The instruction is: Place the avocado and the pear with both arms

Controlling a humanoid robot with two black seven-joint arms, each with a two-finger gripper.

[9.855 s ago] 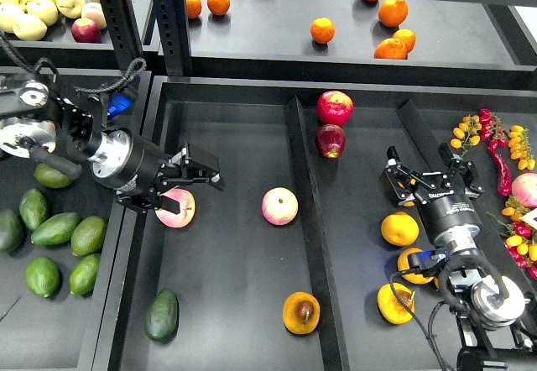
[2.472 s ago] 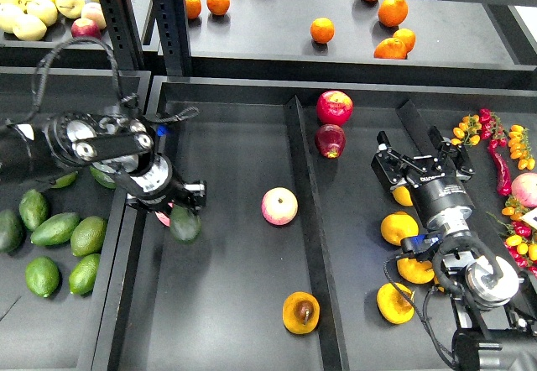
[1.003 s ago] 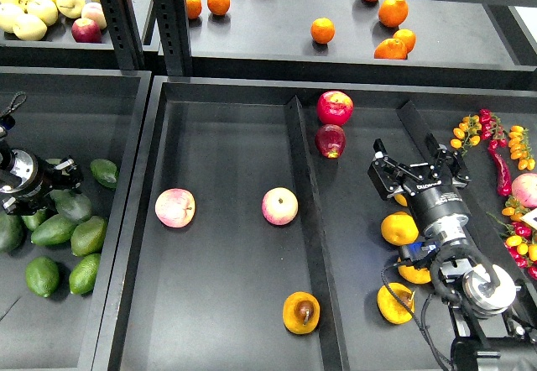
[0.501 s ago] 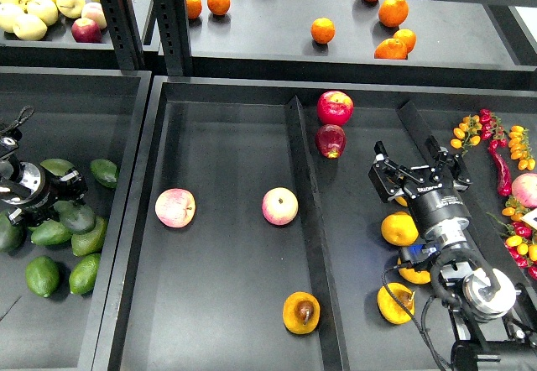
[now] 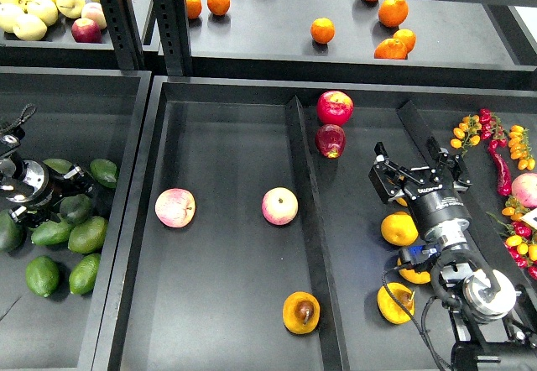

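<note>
The dark green avocado (image 5: 76, 208) lies among the lime-green avocados (image 5: 87, 235) in the left bin. My left gripper (image 5: 64, 193) is right over it, touching or nearly touching; its fingers are too dark to tell apart. The pear (image 5: 300, 312), golden with a dark brown patch, lies at the front right of the middle tray's left compartment, against the divider. My right gripper (image 5: 416, 169) is open and empty, hovering over the right compartment, well to the right of and behind the pear.
Two pink apples (image 5: 174, 207) (image 5: 279, 206) lie in the middle compartment. Two red apples (image 5: 334, 107) lie at the back left of the right compartment, and several golden pears (image 5: 399, 228) lie near and under my right arm. A raised divider (image 5: 304, 203) splits the tray. Chillies and small tomatoes (image 5: 503, 153) are at the far right.
My left arm carried the dark avocado from the middle tray into the left bin. In the last half second it shifted slightly up among the green avocados. My right gripper barely moved.
</note>
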